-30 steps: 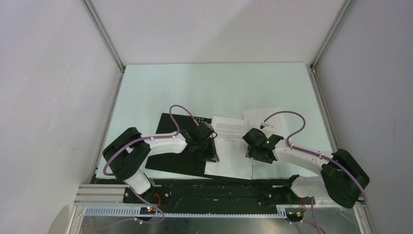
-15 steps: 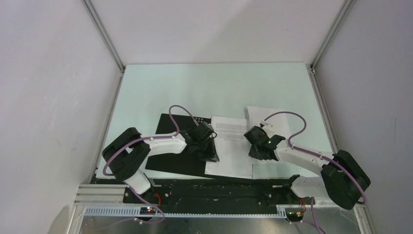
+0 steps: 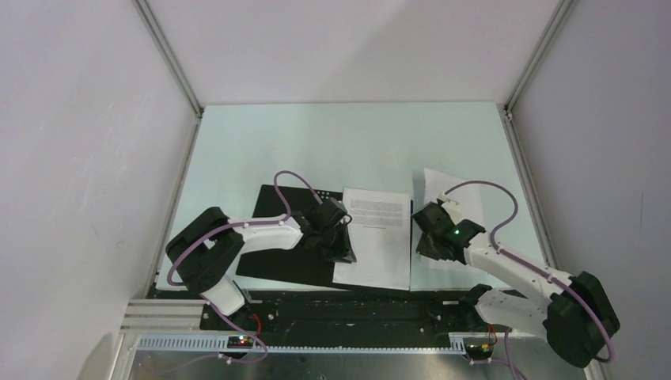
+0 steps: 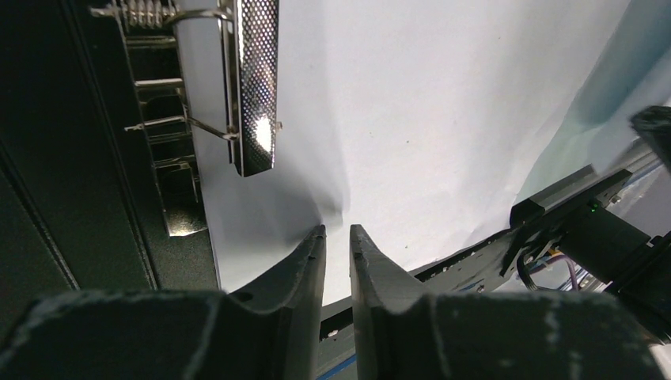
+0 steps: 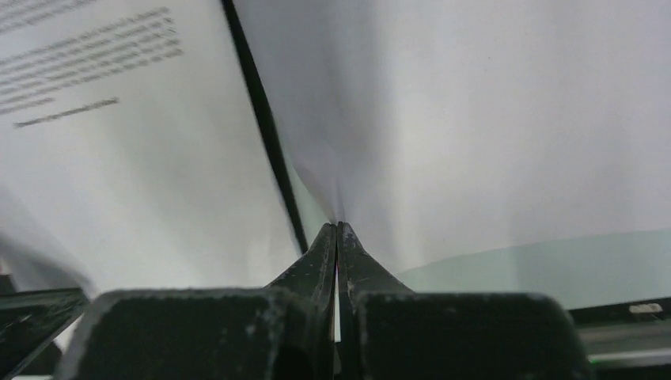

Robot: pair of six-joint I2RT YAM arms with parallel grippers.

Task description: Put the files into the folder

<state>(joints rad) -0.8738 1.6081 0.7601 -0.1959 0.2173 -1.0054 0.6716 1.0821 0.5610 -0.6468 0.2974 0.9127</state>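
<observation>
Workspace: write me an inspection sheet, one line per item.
Surface: pale green table, flat.
Job's things: open black folder carries a printed white sheet by its metal clip; second white sheet lies right of the folder, one edge lifted.
Clutter: nothing seen.
Grippers: left gripper narrowly open over the printed sheet, holding nothing; right gripper shut on the second sheet's edge.
Cables: purple cables loop above both wrists.
Surroundings: white enclosure walls, aluminium frame rails.
</observation>
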